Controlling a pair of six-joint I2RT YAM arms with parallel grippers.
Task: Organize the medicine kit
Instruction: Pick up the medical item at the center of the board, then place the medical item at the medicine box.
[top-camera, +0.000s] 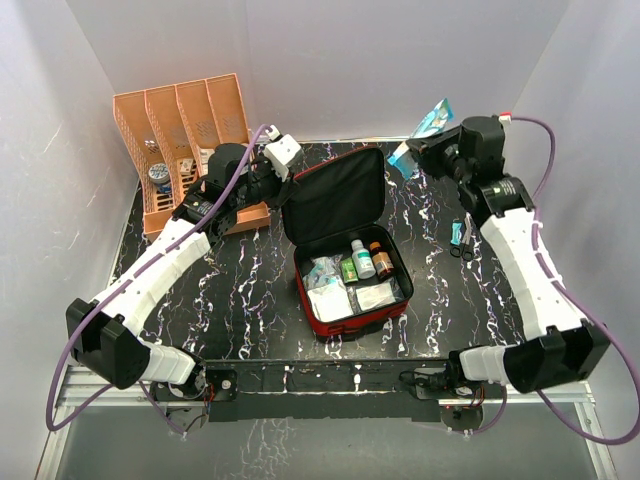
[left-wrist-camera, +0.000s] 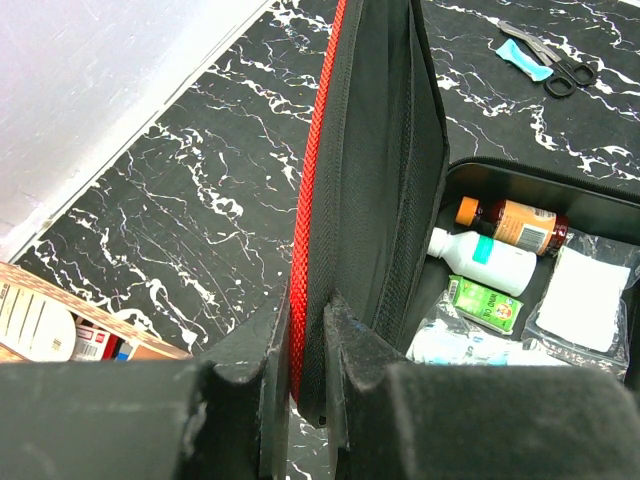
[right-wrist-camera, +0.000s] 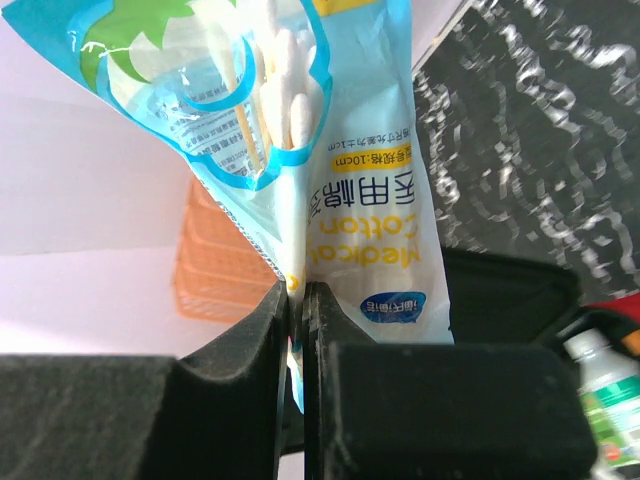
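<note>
My left gripper (left-wrist-camera: 308, 345) is clamped on the raised lid (left-wrist-camera: 385, 180) of the red medicine kit (top-camera: 335, 195), propping it open just to its right, so my right gripper (right-wrist-camera: 297, 300), pinched on a cotton swab packet (right-wrist-camera: 360, 180), can drop it in down-left.

Top view looks down from behind; 2 close wrist views share the medicine kit (top-camera: 335, 195).
</note>
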